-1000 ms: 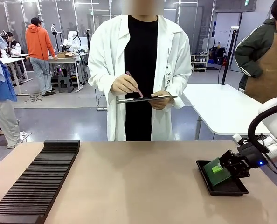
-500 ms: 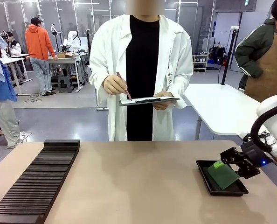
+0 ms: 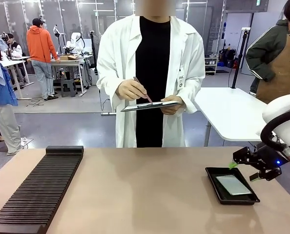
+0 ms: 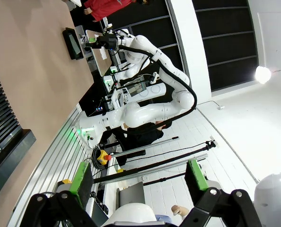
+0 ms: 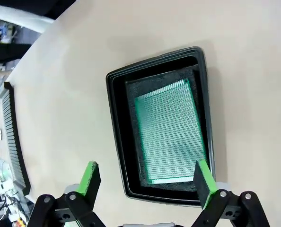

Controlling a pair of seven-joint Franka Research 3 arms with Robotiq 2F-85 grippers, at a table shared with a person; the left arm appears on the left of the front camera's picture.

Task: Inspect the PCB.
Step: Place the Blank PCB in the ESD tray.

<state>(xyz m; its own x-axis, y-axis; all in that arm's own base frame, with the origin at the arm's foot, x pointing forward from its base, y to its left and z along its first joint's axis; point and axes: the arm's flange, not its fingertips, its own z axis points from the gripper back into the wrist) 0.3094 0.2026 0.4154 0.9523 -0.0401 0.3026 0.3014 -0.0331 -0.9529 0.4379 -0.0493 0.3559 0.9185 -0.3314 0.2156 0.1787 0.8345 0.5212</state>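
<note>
PCB (image 5: 171,135) now flat in tray (image 5: 116,142), was tilted; R tool (image 5: 146,182) let go, open above; L tool (image 4: 138,182) open.

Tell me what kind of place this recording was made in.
Probably a robotics lab or workshop. A person in a white lab coat holds a clipboard, a circuit board lies in a black tray, and other workbenches with people stand behind.

The right gripper (image 3: 238,161) is hovering low on the right, its jaws spread and empty. The left gripper (image 4: 138,182) is hanging wide apart, holding nothing.
</note>
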